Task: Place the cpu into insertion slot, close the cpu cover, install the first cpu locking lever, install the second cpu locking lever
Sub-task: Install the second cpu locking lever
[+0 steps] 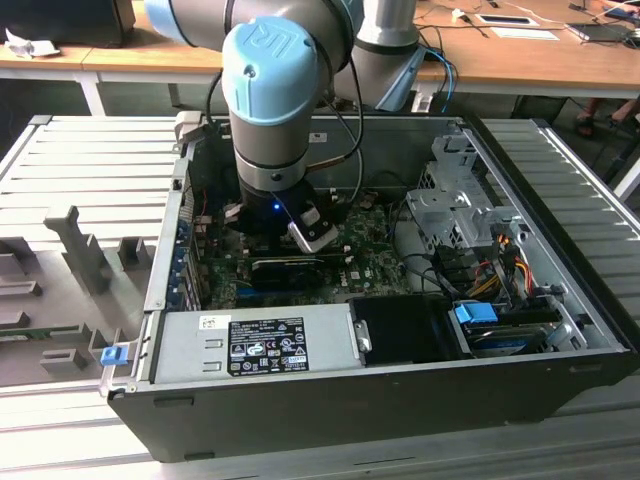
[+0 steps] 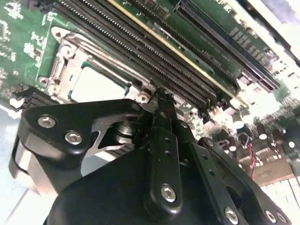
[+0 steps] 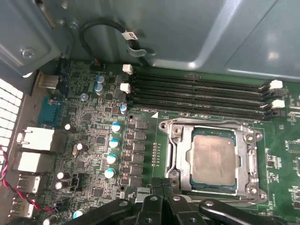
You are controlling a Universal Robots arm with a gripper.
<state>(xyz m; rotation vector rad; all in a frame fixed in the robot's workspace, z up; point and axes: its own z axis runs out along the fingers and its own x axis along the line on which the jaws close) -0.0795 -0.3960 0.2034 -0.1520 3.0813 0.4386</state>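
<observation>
The cpu [image 3: 213, 159] lies flat in the insertion slot [image 3: 165, 125] on the green board, its dull metal face up. The silver cpu cover [image 3: 248, 157] is folded down around it as a frame. In the second wrist view the cpu [image 2: 96, 84] shows just beyond my fingers. My gripper [image 3: 161, 183] is shut, fingertips pressed together at the socket's near edge, beside the corner of the cover. From behind, the gripper [image 2: 159, 93] has its tips low over the board next to the socket. Whether they touch a lever I cannot tell.
The arm [image 1: 270, 120] reaches down into the open computer case [image 1: 400, 400]. Black memory slots [image 3: 201, 93] run along one side of the socket. Capacitors [image 3: 112, 143] and rear ports [image 3: 35, 138] stand beside it. A power supply [image 1: 260, 345] and drive cage [image 1: 450, 200] crowd the case.
</observation>
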